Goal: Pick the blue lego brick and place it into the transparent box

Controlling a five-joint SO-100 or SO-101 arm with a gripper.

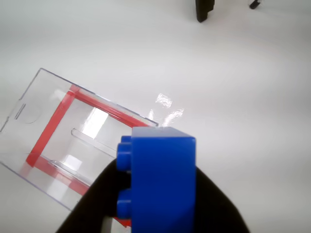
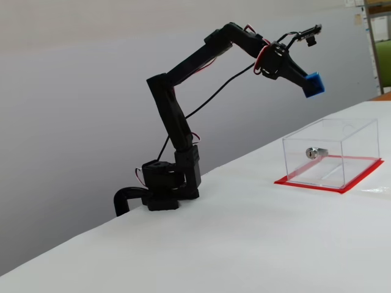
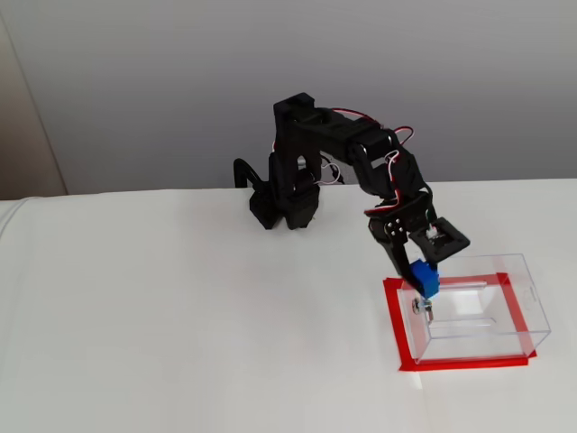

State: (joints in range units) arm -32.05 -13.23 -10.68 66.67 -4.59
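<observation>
The tool is clamped on the blue lego brick, its black fingers pressed against the brick's sides in the wrist view. In a fixed view the brick hangs in the air well above the transparent box, over the box's near-arm end. The box stands on the white bench on its red base rim. A small silver metal lock is fixed in the box's wall.
</observation>
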